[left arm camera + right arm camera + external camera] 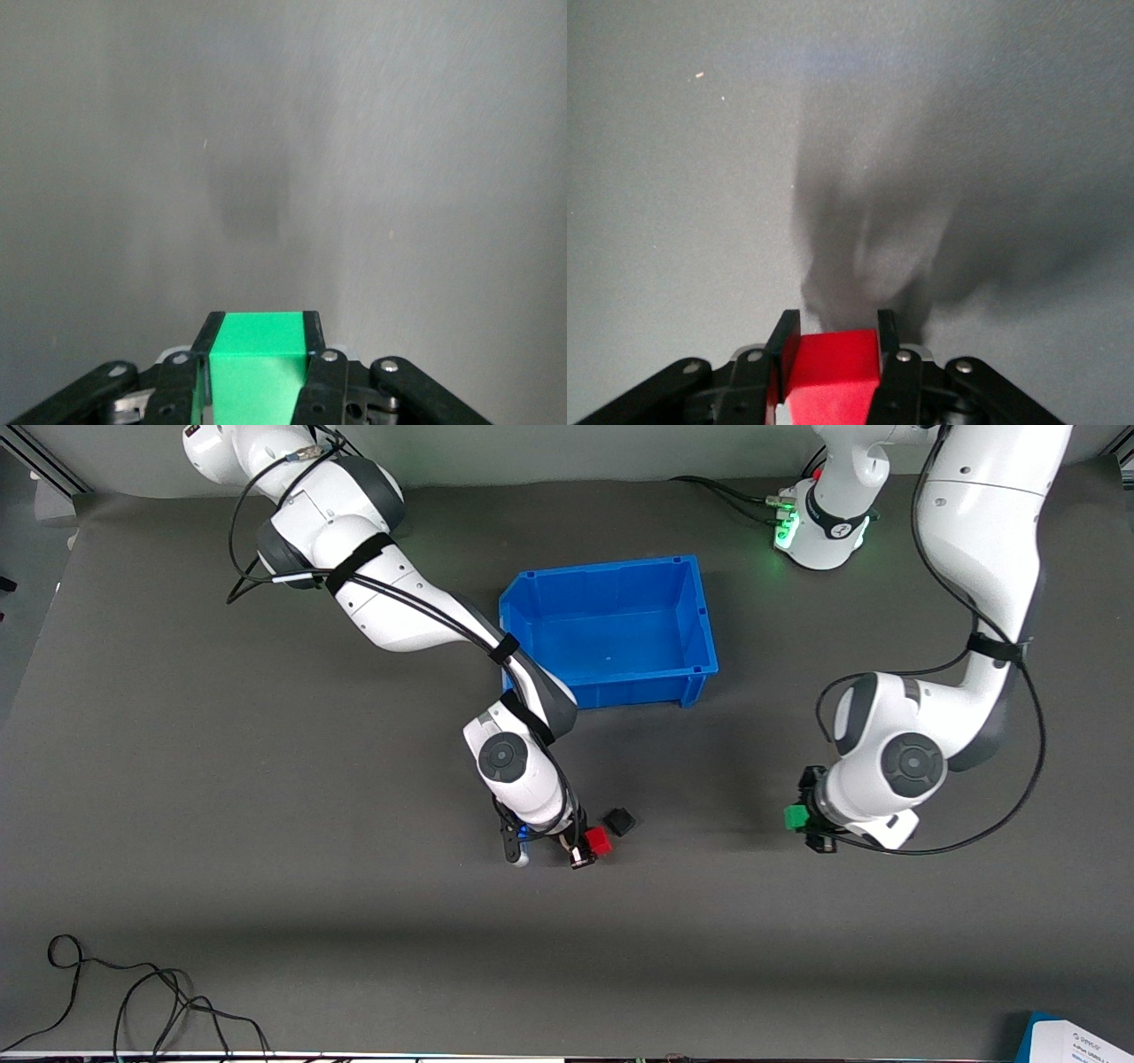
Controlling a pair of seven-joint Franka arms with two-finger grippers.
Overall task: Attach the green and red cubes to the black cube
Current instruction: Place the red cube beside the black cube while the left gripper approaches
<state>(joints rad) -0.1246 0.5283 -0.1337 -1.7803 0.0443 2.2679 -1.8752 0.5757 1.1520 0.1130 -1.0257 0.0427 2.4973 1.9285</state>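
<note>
Right end effector (586, 849) is gripping red cube (600, 841) beside black cube (620, 821); left end effector (804, 820) is gripping green cube (795, 817). Risk: an off-line approach is likely nudging the black cube across the tabletop (266, 921).

The bin (611, 631) sits on the counter (266, 921) between the two arm bases. Nearer the front camera than the bin lies the black cube (620, 821). Just beside it, toward the right arm's end, the right claw (592, 849) grips the red cube (600, 841). Well apart, toward the left arm's end, the left claw (802, 819) clamps the green cube (795, 817) over bare counter.
</note>
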